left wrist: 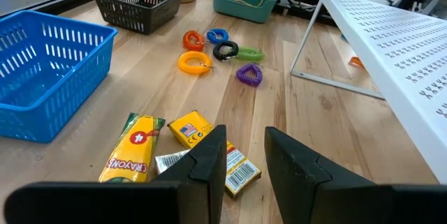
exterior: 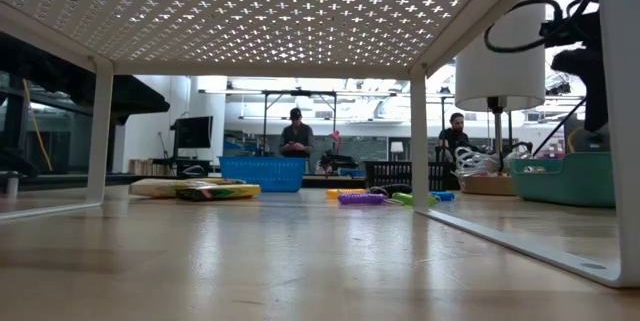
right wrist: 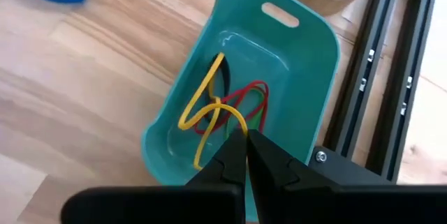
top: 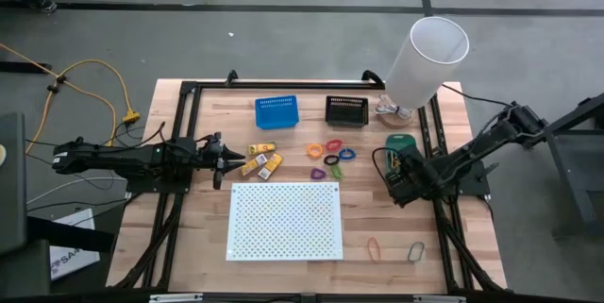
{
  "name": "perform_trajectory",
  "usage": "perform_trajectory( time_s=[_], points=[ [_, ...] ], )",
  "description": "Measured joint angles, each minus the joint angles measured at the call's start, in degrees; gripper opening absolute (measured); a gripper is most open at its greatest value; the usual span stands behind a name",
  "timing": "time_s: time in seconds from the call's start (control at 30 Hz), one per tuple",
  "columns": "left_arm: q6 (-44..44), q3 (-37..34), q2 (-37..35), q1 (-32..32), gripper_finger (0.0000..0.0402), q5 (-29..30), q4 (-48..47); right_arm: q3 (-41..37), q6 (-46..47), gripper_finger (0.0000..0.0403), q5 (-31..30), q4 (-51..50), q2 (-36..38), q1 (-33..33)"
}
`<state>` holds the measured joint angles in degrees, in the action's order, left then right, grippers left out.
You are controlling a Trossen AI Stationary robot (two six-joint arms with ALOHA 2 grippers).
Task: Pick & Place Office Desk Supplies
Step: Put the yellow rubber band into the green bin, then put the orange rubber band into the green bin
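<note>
The left gripper (left wrist: 241,158) hangs just over the yellow packets (top: 261,160) beside the blue bin (top: 276,112), fingers a narrow gap apart — holding nothing. Coloured loops (top: 331,155) lie mid-table (two rubber bands (top: 394,247) near the front edge). The right gripper (right wrist: 246,147), fingers pressed together, sits over the teal bin (right wrist: 318,56) — more rubber bands (right wrist: 222,112) inside.

There are three bins: one blue (top: 276,112), one black (top: 346,110), one green (top: 400,143). Three yellow packets (left wrist: 187,145) lie together. Six bright loops (left wrist: 218,51) lie close by.
</note>
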<state>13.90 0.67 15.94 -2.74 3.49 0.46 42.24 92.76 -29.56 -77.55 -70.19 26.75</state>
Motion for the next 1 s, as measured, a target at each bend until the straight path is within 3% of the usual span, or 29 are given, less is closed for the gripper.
perform_trajectory(
  time_s=[0.33, 0.77, 1.0],
  points=[
    [0.0, 0.0, 0.0, 0.0, 0.0095, 0.0, 0.0, 0.0, -4.9, 0.0007, -0.3, 1.9, -1.1, -4.0],
    [0.0, 0.0, 0.0, 0.0, 0.0095, 0.0, 0.0, 0.0, -7.1, 0.0084, -0.4, 3.4, -1.1, -5.1],
    [0.0, 0.0, 0.0, 0.0, 0.0095, 0.0, 0.0, 0.0, -7.1, 0.0096, -0.4, 3.5, -1.1, -5.1]
  ],
)
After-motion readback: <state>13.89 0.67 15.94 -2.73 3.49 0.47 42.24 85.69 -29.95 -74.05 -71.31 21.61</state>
